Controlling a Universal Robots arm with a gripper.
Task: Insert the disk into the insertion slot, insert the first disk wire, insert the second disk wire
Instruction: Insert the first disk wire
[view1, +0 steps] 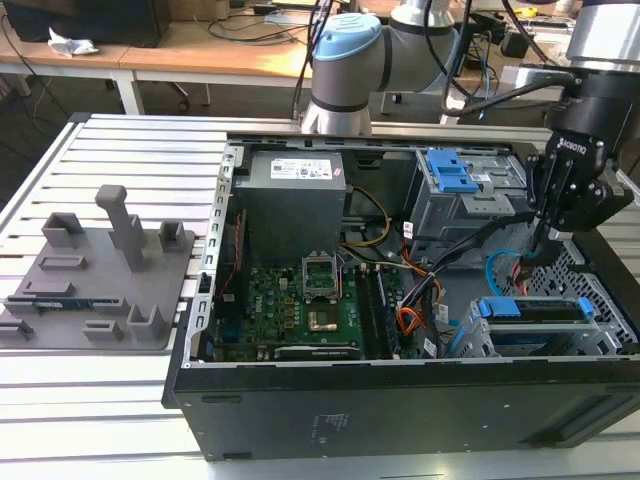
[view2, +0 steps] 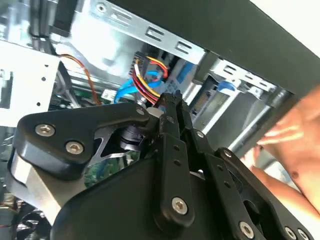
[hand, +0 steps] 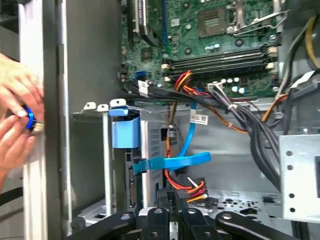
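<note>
In the exterior view the disk is seated in the slot, with the gripper just beside it. In the second wrist view the fingers are clamped on a wire. In the first wrist view a person's hand is seen outside the case.

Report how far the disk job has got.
Done: the blue-framed silver disk sits in the grey perforated metal cage. In hand: the pincer grips the plug of red, yellow and black wires, apparently not yet seated. Left: seating it; the flat blue wire looks unclear.
</note>
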